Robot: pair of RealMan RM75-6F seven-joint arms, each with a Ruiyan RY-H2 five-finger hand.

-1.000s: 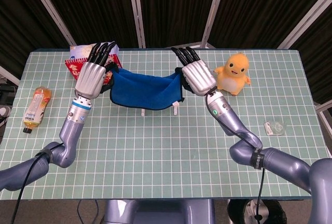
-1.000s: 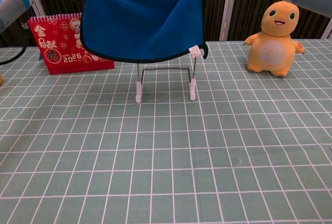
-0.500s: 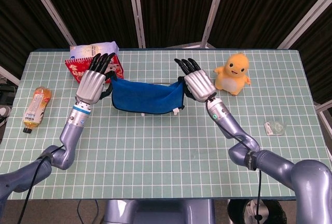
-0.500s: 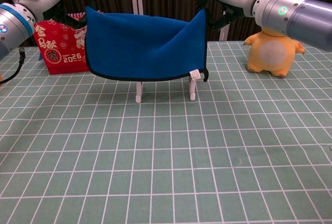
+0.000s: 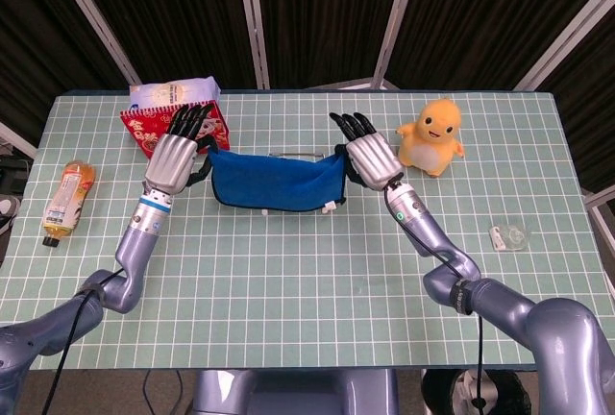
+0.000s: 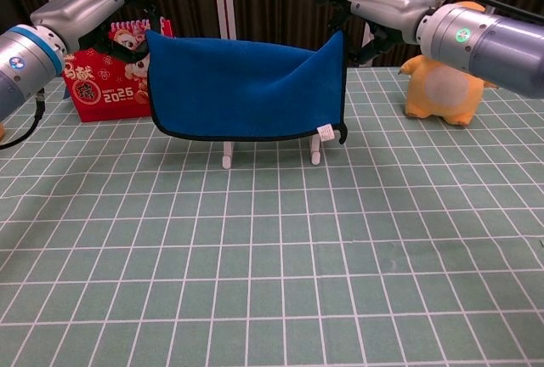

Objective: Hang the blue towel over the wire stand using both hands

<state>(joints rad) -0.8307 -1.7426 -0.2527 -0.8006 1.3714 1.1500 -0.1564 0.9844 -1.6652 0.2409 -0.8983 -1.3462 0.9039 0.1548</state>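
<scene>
Dark curtains hang behind a green gridded table (image 5: 307,280), and above its far middle the blue towel (image 6: 242,87) is stretched between the two hands. Its long axis runs left to right across the table, parallel to the far edge, and the cloth hangs down like a curtain with its black-trimmed lower edge just above the tabletop. A small white tag shows at its lower right corner.

At the towel's upper left corner the left hand (image 5: 174,158) holds the cloth: the corner sits beside the palm on its inner side, gripped at the thumb's tip, while the dark fingers (image 5: 190,119) extend straight toward the far edge, close together. At the upper right corner the right hand (image 5: 370,156) holds the cloth the same way, its fingers (image 5: 352,127) also stretched out toward the far side and only slightly fanned. The thumbs show at the corners, beside the hands, in both views.

From the chest view, the wire stand (image 6: 270,156) is mostly hidden behind the towel; only its two white feet show below the hem. From the head view, a thin top wire shows just beyond the towel's upper edge.

A red calendar (image 6: 109,78) stands at the far left, a yellow duck toy (image 5: 431,136) at the far right, and a bottle (image 5: 65,200) lies near the left edge.
</scene>
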